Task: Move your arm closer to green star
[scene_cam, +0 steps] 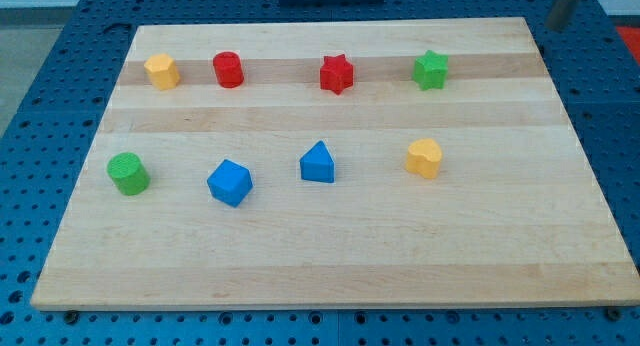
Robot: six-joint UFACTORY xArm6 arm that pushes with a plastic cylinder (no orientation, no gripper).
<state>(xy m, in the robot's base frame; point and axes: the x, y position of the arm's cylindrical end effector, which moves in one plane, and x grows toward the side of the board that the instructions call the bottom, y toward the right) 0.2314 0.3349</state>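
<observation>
The green star (430, 70) sits in the top row of blocks, at the right end, near the board's top right corner. A dark, blurred rod shows at the view's top right, past the board's edge. My tip (556, 26) lies up and to the right of the green star, well apart from it and touching no block.
The wooden board (330, 266) lies on a blue perforated table. The top row also holds a yellow block (161, 71), a red cylinder (228, 69) and a red star (337, 74). The lower row holds a green cylinder (128, 173), a blue block (230, 182), a blue triangle (317, 162) and a yellow block (424, 158).
</observation>
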